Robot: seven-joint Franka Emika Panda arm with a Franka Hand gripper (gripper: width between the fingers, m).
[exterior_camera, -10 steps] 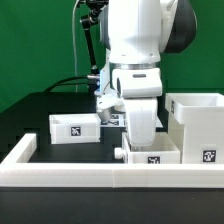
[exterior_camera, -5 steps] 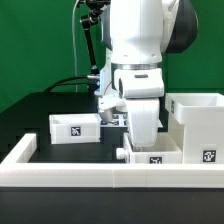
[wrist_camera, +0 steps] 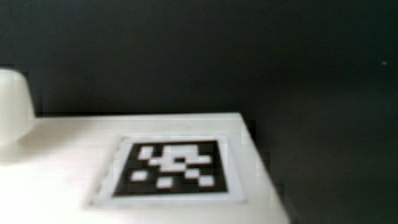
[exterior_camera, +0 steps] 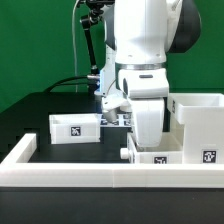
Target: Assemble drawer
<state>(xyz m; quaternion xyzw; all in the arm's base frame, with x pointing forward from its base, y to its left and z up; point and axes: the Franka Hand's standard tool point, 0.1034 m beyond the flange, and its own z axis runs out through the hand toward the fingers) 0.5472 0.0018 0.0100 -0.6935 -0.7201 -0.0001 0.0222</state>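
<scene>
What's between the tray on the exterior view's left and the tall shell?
In the exterior view, the arm stands between that tray and the shell, above the second tray.

Bright, even light in the exterior view; wrist view blurred.

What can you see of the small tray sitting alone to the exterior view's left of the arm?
The tray is a small, shallow, open-topped white box that looks like plastic. It has a black-and-white square tag on the side wall facing the camera. It sits upright and flat on the black table, apart from the other tray and the tall shell. The arm does not touch the end nearest it.
</scene>
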